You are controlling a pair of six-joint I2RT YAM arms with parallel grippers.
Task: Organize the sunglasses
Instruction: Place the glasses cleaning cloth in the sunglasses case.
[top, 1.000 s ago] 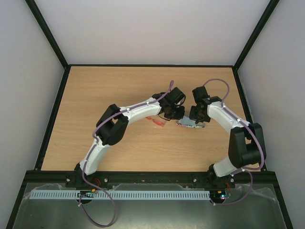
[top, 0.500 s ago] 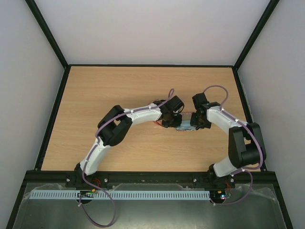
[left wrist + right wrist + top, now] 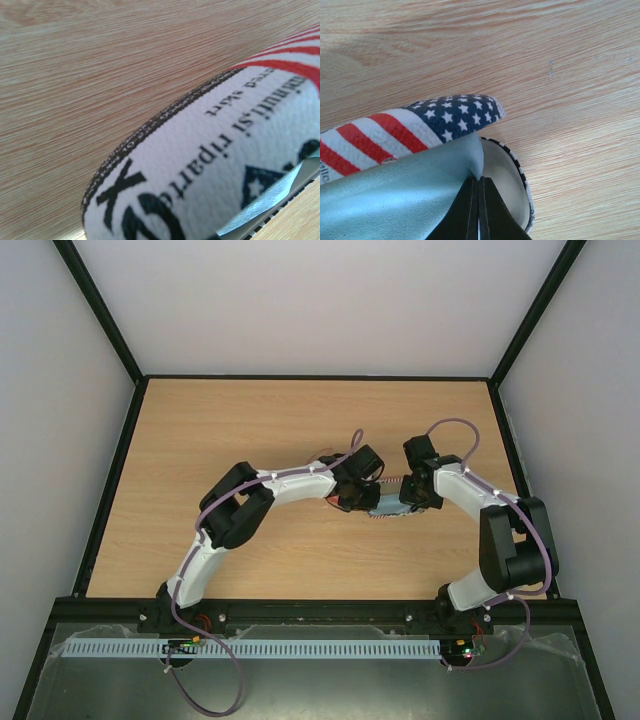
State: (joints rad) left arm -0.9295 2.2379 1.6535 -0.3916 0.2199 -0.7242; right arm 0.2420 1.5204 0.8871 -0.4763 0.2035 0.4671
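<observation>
Pale wood grain covers the table (image 3: pixel 200 440), fenced by a black frame with plain white walls behind. The left gripper (image 3: pixel 352 498) sits at the left end of the case (image 3: pixel 388 505). Its fingers appear in neither the overhead nor its wrist view, so whether they are open or closed cannot be told. The sunglasses cannot be made out in any view. They may lie under the left wrist just left of the case or already be inside it, and the views do not settle which.

The case lies with its long axis running left to right between the two grippers, its stars-and-stripes lid raised. At the right end of the case, the right gripper (image 3: pixel 479 182) has its fingers pinched together on a corner of the light blue cloth (image 3: pixel 395 205) inside the opening.

The left arm looks nearer to any spot left of the case. The case bears a large black "X" and smaller upside-down print, perhaps "ripar", otherwise unreadable.
</observation>
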